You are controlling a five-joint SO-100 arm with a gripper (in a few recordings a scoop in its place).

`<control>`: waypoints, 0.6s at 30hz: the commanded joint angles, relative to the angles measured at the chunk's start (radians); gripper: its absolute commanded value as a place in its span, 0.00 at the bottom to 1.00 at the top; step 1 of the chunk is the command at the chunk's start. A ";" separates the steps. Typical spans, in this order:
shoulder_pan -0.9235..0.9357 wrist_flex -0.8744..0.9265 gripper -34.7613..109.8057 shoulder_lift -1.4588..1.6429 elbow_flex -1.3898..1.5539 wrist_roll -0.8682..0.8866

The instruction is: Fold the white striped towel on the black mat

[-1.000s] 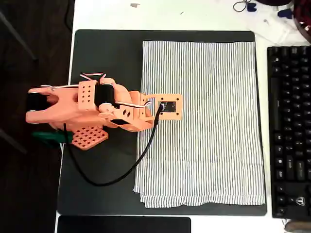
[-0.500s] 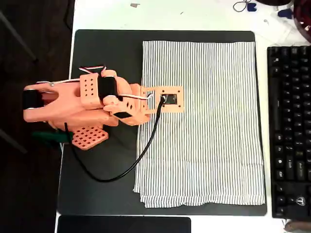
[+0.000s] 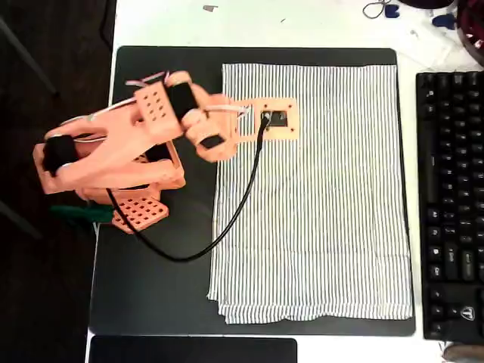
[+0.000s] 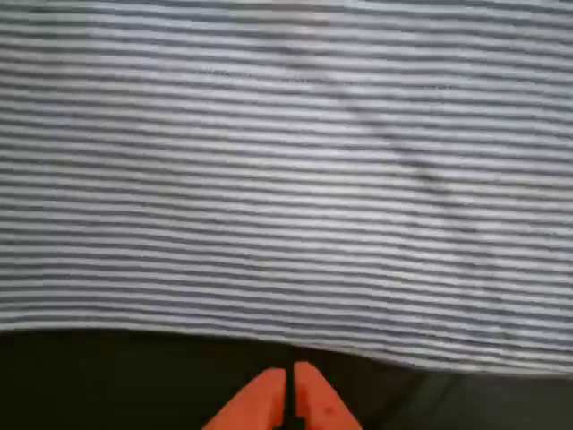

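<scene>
Only the wrist view shows the orange two-finger gripper (image 4: 288, 394), jaws together over the large matte black mat (image 4: 107, 381). Overhead, the thin white pinstriped towel (image 3: 325, 204) lies flat, its bottom edge layered.

Desk clutter ringed the work surface in the overhead view.

A black keyboard (image 3: 452, 204) ran along the 3 o'clock edge of a white table (image 3: 249, 23), keys facing up. A glossy black slab (image 3: 193, 350) lay at 6 o'clock, cut off by the frame. At 1 o'clock, a thin dark looped cord (image 3: 374, 10) sat near crumpled white paper (image 3: 431, 38). A small scrap (image 3: 209, 8) rested at 12 o'clock. Dark floor (image 3: 45, 181) filled the 9 o'clock side.
</scene>
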 commanded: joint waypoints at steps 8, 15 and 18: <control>-0.170 -0.074 0.25 -0.215 -0.189 0.100; -0.235 -0.081 0.25 -0.476 -0.420 0.167; -0.250 -0.092 0.26 -0.588 -0.520 0.175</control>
